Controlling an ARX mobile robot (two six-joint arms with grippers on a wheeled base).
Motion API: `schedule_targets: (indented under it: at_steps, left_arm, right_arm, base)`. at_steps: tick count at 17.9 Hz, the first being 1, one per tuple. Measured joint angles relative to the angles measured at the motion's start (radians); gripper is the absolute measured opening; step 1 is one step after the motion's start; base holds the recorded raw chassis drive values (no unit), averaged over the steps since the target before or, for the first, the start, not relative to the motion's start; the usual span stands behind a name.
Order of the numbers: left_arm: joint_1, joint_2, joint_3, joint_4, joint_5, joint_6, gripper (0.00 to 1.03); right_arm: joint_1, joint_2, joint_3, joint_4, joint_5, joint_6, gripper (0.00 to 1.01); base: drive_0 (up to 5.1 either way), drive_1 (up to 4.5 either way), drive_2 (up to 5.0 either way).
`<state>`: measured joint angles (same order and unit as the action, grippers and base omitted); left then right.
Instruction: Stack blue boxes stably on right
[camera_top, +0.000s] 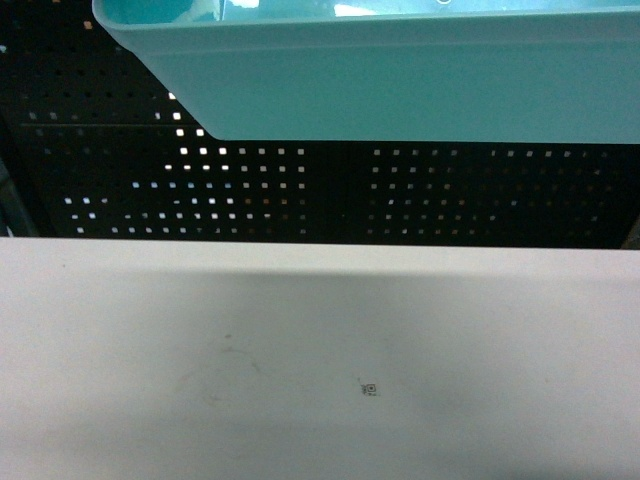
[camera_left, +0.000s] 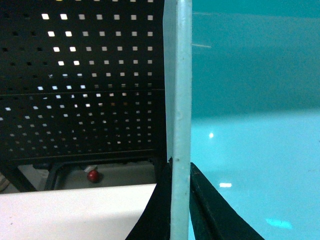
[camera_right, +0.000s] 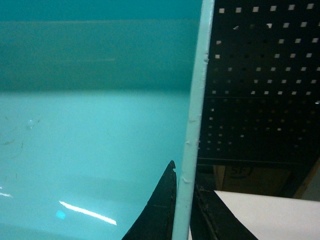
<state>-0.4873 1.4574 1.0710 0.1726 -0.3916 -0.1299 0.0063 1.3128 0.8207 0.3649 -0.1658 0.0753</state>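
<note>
Gripping opposite rims of the turquoise box (camera_top: 400, 90): left pincer (camera_left: 180, 200), right pincer (camera_right: 182, 210).

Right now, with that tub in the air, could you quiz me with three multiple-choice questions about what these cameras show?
1. Where is the turquoise tub in the head view?
A. Raised above the white table
B. Resting flat on the table
C. On the floor

2. What colour is the perforated panel behind it?
A. White
B. Black
C. Red

3. How do the left gripper and right gripper meet the tub?
A. Both hang open, clear of it
B. Only one touches it
C. Each has its jaws closed on a rim

Answers: 1 A, since the panel shows beneath the tub's base. 2 B, black with small holes. 3 C, since each wrist view shows dark jaws on both sides of a rim.
</note>
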Motion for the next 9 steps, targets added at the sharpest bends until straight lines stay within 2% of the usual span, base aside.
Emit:
schedule_targets:
  at_steps: [9]
  left_arm:
    - [0.000, 0.000, 0.000, 0.001, 0.000, 0.001, 0.07]
  right_arm:
    - [0.000, 0.000, 0.000, -0.001, 0.000, 0.002, 0.07]
  base:
    - [-1.8, -1.75, -1.8]
